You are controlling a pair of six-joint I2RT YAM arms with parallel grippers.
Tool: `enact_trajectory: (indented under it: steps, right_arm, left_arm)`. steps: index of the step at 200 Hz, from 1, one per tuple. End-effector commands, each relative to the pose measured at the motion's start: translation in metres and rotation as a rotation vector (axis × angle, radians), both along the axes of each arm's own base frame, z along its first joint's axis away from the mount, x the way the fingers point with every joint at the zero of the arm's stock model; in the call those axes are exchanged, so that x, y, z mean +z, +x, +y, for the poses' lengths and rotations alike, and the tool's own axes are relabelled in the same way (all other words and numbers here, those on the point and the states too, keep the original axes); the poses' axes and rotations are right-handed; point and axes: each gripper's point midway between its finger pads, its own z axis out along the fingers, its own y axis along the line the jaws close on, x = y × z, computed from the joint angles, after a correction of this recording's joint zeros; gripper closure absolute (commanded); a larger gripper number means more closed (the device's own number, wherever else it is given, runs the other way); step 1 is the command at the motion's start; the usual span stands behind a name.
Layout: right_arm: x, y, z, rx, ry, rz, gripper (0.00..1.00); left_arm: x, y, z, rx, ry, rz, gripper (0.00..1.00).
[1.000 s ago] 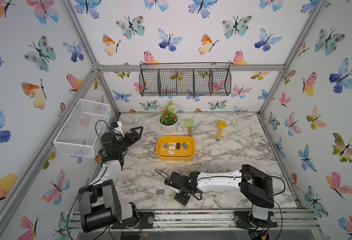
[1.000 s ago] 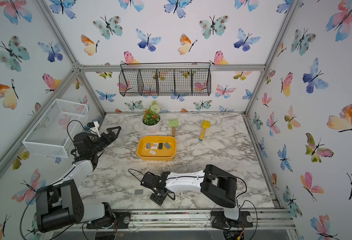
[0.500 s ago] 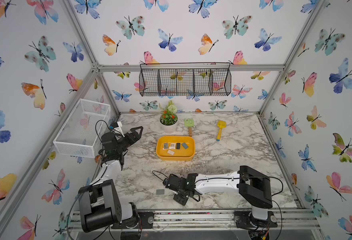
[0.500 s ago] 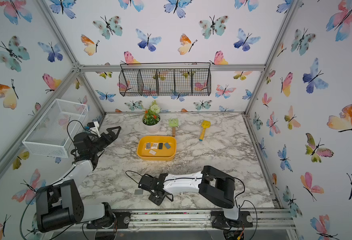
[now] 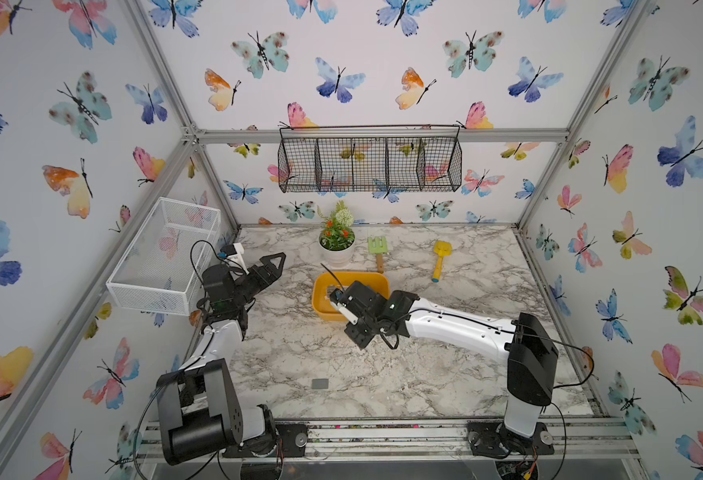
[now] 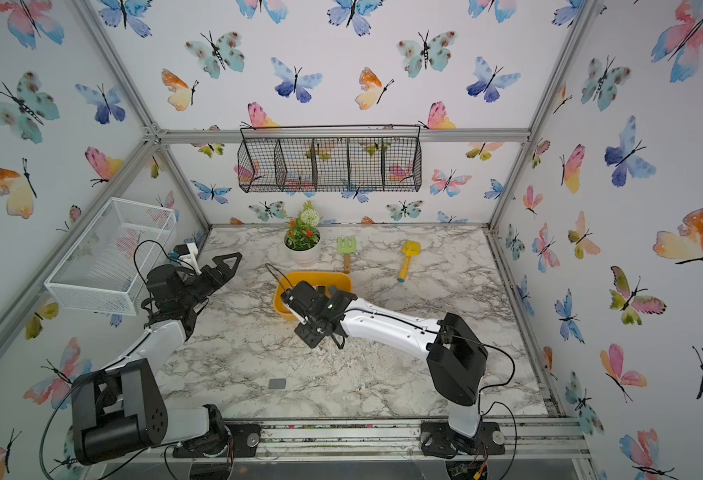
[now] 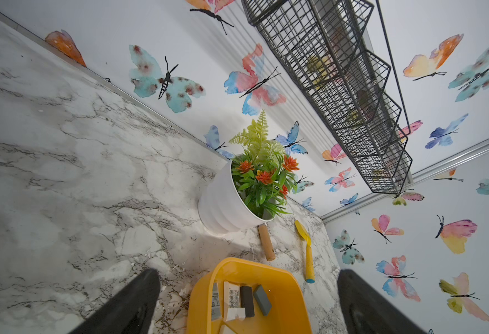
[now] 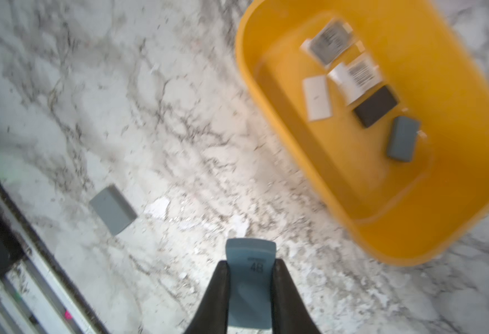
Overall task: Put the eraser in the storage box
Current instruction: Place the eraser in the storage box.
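— How do the two arms look?

— They have the same build. The left arm (image 5: 216, 345) and the right arm (image 5: 453, 326) have smooth white shells, with black blocks at the joints and at the base.

— Are there cables?

— Yes, thin black cables (image 5: 193, 262) loop beside each wrist. Small dark screws (image 5: 484, 332) dot the right arm's white shell, and a green light (image 5: 391, 306) glows near its wrist.

— And the ends?

— The right gripper (image 8: 251, 261) has black tapering fingers. The left arm has a white bracket (image 5: 233, 250) near its wrist.

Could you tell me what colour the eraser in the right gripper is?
The flat rectangular eraser is blue-grey, clearest in the right wrist view.
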Motion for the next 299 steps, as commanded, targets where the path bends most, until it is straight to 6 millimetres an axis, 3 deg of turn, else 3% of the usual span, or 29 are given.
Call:
enact_trajectory:
  steps: [1, 22, 55, 142, 170, 246, 299]
  right_arm:
    - [0.009, 0.032, 0.006, 0.016, 0.019, -0.006, 0.78]
    - [0.006, 0.060, 0.011, 0.014, -0.003, -0.028, 0.78]
    - [-0.016, 0.092, 0.013, -0.009, 0.014, 0.029, 0.79]
    - [-0.078, 0.116, 0.015, -0.025, -0.033, 0.106, 0.80]
    - [-0.093, 0.115, 0.014, -0.024, -0.051, 0.131, 0.80]
    - [-0.108, 0.096, -0.003, -0.030, -0.062, 0.174, 0.79]
    - [-0.113, 0.096, -0.002, -0.032, -0.073, 0.184, 0.64]
  left_arm:
    - [0.005, -0.001, -0.001, -0.021, 0.008, -0.021, 0.02]
    - [0.005, -0.001, -0.003, -0.030, 0.001, -0.027, 0.02]
    - [0.003, 0.002, -0.004, -0.043, -0.007, -0.027, 0.02]
    - [-0.003, 0.009, -0.004, -0.058, -0.021, -0.019, 0.02]
    - [-0.003, 0.009, -0.005, -0.061, -0.019, -0.020, 0.02]
    - [-0.002, 0.009, -0.006, -0.065, -0.022, -0.021, 0.02]
    - [-0.003, 0.009, -0.006, -0.066, -0.023, -0.019, 0.02]
